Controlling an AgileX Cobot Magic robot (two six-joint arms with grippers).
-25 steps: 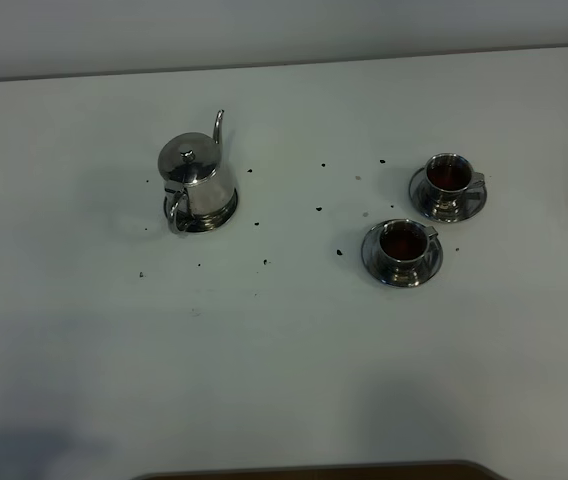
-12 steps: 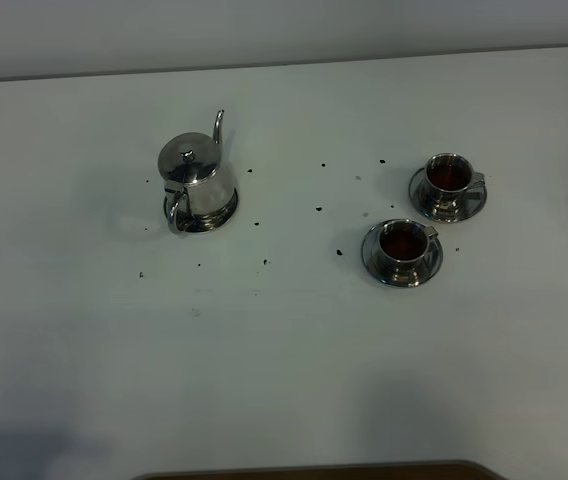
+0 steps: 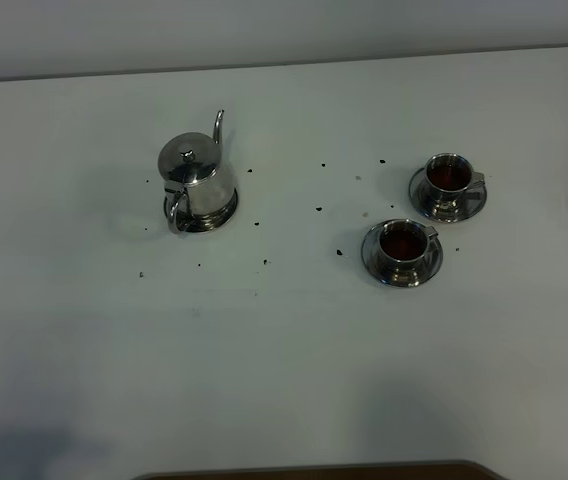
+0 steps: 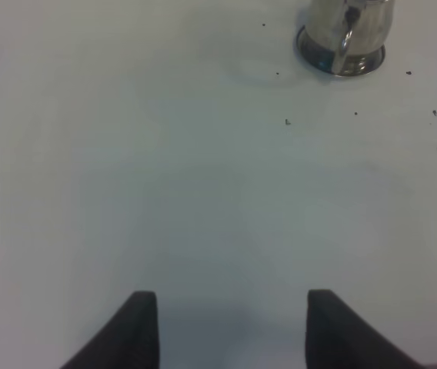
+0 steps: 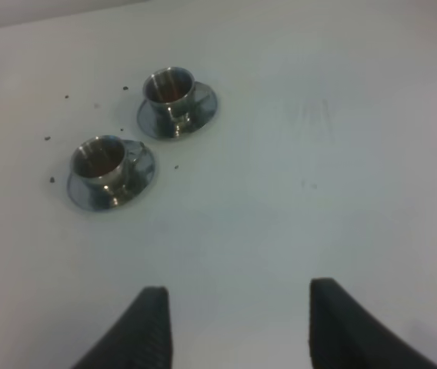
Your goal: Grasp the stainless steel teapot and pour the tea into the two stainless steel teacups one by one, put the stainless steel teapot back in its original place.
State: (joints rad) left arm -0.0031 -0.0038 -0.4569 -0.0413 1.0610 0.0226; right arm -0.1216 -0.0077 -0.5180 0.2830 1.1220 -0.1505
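With both cups already dark with tea and the shiny steel teapot [image 3: 196, 180] upright on its round coaster [image 3: 222, 214] at the white surface's [image 3: 284, 350] far left, both arms' jaws stood open and empty, so any risk was a stray sweep toppling the two small steel teacups [image 3: 402, 245] on saucers at the right.

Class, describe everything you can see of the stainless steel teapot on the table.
The stainless steel teapot is mirror-bright metal with a domed lid topped by a small knob, a thin curved spout rising on its far side and a loop handle on its near side. It stands upright on a round steel coaster, on the left part of the white table, apart from both cups. Nothing grips it.
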